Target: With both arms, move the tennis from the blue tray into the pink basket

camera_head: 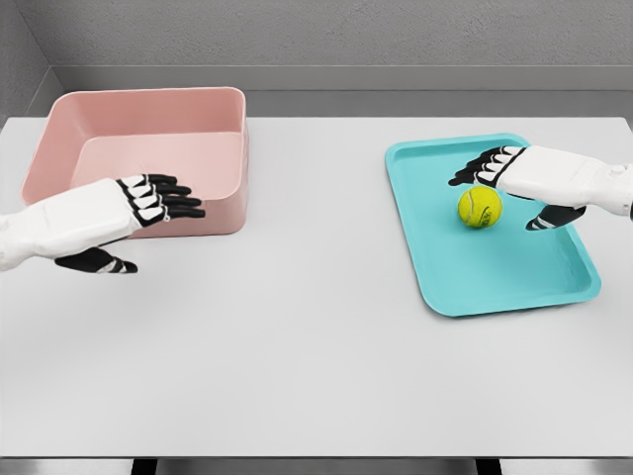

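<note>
One tennis ball [480, 207], one blue tray [514, 287], one pink basket [69, 124], two robot hands.

Bare table [316, 336] lies between the hands; only the basket [148, 148] wall stands just beyond the left hand [148, 203].

This is a plain pretend test room made by a computer. A big white table [297, 346] fills it, and bare gray walls [346, 30] stand behind the table.
</note>
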`<state>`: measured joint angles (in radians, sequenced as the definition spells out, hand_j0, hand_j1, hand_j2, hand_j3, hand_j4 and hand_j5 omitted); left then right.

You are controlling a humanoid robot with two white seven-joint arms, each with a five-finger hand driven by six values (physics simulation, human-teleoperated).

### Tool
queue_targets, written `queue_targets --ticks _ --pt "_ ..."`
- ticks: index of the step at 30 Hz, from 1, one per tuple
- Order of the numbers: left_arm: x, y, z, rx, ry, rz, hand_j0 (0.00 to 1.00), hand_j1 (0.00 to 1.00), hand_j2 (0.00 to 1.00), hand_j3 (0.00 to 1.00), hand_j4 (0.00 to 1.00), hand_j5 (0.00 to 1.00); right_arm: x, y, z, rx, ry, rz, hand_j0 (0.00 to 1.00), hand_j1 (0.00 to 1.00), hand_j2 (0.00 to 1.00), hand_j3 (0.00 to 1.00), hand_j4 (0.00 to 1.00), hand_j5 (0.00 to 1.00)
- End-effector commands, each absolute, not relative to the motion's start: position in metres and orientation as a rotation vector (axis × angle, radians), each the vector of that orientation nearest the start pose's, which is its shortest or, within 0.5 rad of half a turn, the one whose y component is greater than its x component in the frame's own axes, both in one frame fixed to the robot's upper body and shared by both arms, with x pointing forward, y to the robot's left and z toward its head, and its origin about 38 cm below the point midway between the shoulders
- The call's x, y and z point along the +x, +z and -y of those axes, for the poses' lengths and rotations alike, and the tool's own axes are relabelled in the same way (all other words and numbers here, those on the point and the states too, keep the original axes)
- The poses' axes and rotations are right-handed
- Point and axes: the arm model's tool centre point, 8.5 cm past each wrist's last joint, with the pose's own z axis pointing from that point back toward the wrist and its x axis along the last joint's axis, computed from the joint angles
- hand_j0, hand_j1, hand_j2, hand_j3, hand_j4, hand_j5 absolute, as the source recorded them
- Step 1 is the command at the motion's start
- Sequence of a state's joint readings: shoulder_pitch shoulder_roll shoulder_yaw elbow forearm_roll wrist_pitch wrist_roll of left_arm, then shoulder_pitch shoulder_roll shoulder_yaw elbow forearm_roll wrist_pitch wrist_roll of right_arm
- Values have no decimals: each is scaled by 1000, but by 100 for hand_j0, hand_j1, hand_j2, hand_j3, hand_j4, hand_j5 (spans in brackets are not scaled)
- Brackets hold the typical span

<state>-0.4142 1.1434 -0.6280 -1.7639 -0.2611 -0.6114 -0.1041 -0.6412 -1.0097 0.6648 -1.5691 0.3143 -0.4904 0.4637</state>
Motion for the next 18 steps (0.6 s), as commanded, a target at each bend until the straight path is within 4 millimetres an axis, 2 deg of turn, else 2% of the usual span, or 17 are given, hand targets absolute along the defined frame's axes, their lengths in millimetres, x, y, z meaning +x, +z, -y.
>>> queue_targets --ticks 1,2,5,7,10,18 --pt "348 240 -322 -467 2729 -2375 100 100 100 100 100 100 415 245 336 -491 2053 1347 100 100 100 100 100 100" --pt "347 242 -329 -491 2755 -2346 100 100 100 100 100 100 415 245 336 -490 2052 1348 100 100 100 100 100 100" --pt "347 243 -329 -498 2757 -2337 100 100 100 100 100 100 416 244 336 -494 2039 1344 100 100 100 100 100 100" --pt "347 243 -329 -498 2757 -2337 100 100 100 100 100 100 422 242 345 -535 1962 1377 100 100 100 100 100 100" --pt "348 242 -329 -499 2758 -2337 100 100 100 100 100 100 421 234 344 -517 1965 1360 100 100 100 100 100 100" --pt "347 241 -328 -504 2763 -2318 100 100 100 100 100 100 434 217 364 -550 1930 1225 100 100 100 100 100 100"
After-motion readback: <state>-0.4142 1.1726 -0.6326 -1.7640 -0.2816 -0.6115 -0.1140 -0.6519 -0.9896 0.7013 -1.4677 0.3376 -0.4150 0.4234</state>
